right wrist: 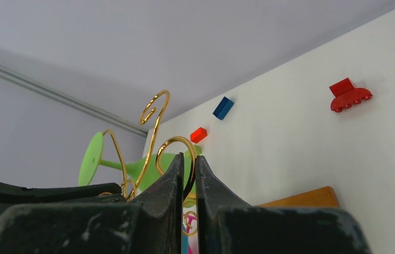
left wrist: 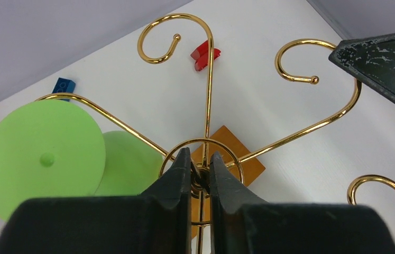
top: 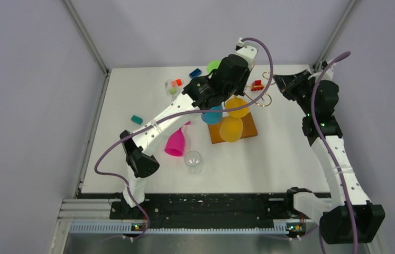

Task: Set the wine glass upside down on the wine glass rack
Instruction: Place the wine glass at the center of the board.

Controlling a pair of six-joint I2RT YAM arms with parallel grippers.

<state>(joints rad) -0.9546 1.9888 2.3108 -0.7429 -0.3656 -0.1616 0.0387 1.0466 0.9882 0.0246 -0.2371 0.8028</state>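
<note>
- You find the wine glass rack (top: 249,130) at the centre of the top view, on the table (top: 290,159), with three hung glasses (top: 230,128) over its base.
- Left of the base, the lying glass (top: 175,144) is on its side. Just to its lower right sits the near glass (top: 193,161).
- Toward the upper left you see the far glass (top: 172,87), with two small blocks (top: 195,73) just right of it.

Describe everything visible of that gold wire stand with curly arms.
The thin gold wire rack stands upright on an oblong orange-brown wooden base. Curled arms fan out from a central ring. A lime-green glass hangs upside down from one. The left gripper pinches its centre; the right gripper pinches one curl.
</note>
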